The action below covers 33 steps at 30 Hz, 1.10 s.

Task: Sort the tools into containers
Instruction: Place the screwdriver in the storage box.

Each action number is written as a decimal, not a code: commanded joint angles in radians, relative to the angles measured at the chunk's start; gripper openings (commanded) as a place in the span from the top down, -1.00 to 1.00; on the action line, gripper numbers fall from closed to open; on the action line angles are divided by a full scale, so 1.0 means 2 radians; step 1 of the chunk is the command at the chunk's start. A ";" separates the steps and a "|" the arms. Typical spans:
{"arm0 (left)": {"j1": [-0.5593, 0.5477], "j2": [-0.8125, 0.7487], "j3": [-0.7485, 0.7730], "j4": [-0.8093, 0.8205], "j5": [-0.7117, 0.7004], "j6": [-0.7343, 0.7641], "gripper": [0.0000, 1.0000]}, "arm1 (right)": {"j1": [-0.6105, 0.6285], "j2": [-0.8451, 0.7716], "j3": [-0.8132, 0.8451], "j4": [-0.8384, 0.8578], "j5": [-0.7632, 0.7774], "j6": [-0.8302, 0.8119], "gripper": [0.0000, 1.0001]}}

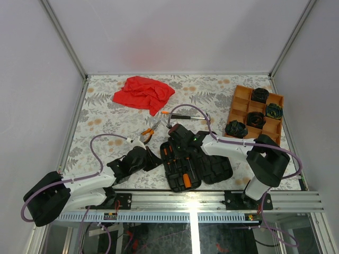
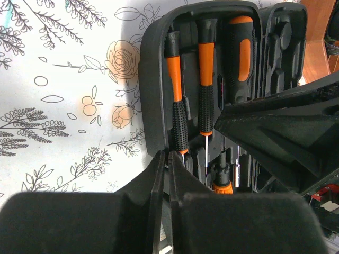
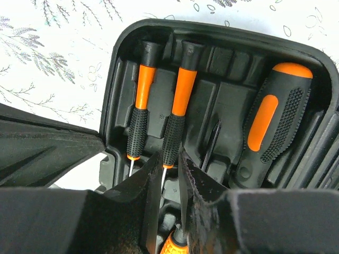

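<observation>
Black left gripper (image 2: pixel 165 159) pinched on the case's (image 1: pixel 214 168) left edge. Pliers (image 1: pixel 150 131) lie loose on the table (image 1: pixel 106 114) beyond. Right gripper (image 3: pixel 169 159) narrowly parted, straddling a slim screwdriver (image 3: pixel 177 106) slotted in the case. Four coils (image 1: pixel 256 119) sit in the tray (image 1: pixel 242 94), far right.

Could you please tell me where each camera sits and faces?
Top external: above and behind, looking down on the table; left arm and right arm show.
Left wrist: on the left arm, looking past its shut left gripper into the tool case.
Right wrist: on the right arm, past the right gripper into that case.
Shared: both wrist views show the slim screwdrivers.
</observation>
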 commanded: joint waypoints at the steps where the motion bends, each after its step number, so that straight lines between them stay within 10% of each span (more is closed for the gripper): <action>1: -0.005 0.011 0.019 -0.032 -0.004 0.026 0.98 | 0.006 -0.002 0.018 0.005 0.011 -0.009 0.52; 33: -0.007 0.026 0.031 -0.031 0.004 0.036 1.00 | 0.019 0.114 0.057 -0.093 -0.012 -0.011 0.96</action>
